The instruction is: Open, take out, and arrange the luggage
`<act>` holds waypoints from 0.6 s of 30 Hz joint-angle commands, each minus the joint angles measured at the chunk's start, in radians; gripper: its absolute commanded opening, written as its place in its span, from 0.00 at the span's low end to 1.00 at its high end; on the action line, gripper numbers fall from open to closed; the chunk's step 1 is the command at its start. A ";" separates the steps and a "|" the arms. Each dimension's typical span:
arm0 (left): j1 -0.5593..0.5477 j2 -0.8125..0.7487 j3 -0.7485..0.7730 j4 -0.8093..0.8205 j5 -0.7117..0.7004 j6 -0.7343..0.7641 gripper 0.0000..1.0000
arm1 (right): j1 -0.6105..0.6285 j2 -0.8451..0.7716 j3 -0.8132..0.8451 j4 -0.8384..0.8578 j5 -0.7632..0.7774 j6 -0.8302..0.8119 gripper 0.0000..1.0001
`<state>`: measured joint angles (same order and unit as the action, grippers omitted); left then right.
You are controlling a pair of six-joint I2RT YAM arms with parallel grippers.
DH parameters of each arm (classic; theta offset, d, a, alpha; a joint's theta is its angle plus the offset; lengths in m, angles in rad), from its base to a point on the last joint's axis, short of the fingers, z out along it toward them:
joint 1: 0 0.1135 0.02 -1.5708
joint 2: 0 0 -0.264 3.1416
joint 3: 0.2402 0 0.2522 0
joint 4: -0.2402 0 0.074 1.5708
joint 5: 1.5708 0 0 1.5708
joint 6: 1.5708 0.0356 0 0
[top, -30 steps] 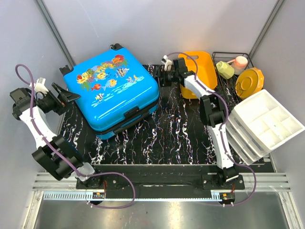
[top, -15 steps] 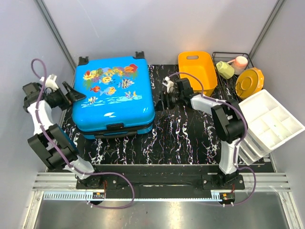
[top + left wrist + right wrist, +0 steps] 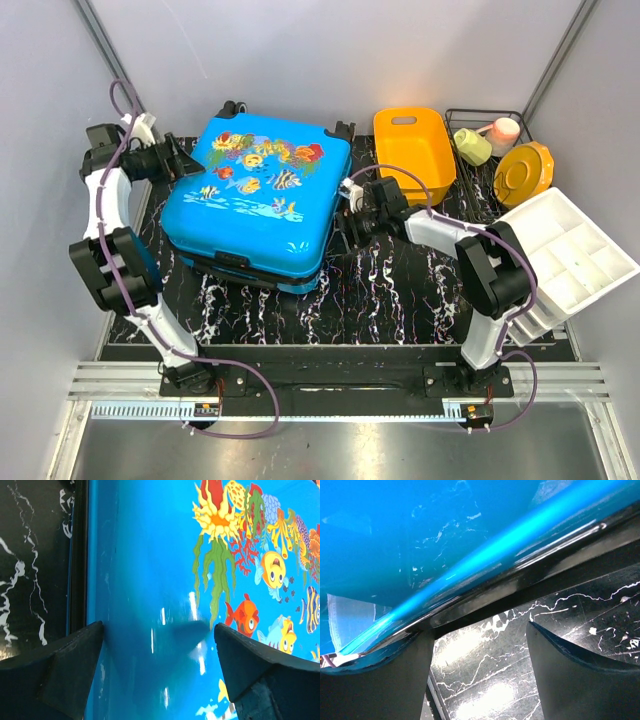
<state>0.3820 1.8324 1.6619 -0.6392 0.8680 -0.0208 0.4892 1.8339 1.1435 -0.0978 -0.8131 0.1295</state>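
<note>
Luggage (image 3: 255,205): flat on the counter (image 3: 390,290), lid shut, fish print up, wheels at the rear edge.

Change over the last 1 s: the case has turned clockwise as seen from above. Its handle side pointed to the front right. It now faces the front, with its right end swung slightly nearer the arm bases.

Left pincer (image 3: 190,160): has travelled rearward to the middle of the luggage's left side. Jaws apart. In the wrist view the 2 fingers (image 3: 50,675) straddle the left margin of the lid and clamp nothing.

Right pincer (image 3: 342,220): has come forward along the luggage's right side. Jaws apart, level with the dark seam between the shells (image 3: 530,575). Contact of 1 finger with the rim: cannot tell.

Orange basket (image 3: 412,150): behind and right of the luggage, apart from it.

Reading: this looks like reorienting only, with the 2 arms pushing from opposite sides. Opening is not yet begun and nothing is out. The seam now beside the right pincer suggests the zip or latch is the next target.
</note>
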 commanded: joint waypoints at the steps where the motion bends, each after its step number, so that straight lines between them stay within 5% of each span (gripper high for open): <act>1: 0.040 -0.120 0.027 -0.154 0.019 -0.020 0.97 | 0.087 -0.033 0.047 0.197 0.087 0.039 0.82; 7: 0.251 -0.410 -0.182 -0.158 -0.026 -0.200 0.99 | 0.201 0.036 0.127 0.271 0.167 0.105 0.82; 18: 0.491 -0.713 -0.546 -0.448 -0.385 -0.119 0.93 | 0.339 0.072 0.246 0.383 0.267 0.211 0.83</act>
<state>0.8078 1.1309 1.2346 -0.9733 0.6674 -0.1726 0.8024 1.9411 1.3258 0.1566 -0.5743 0.3168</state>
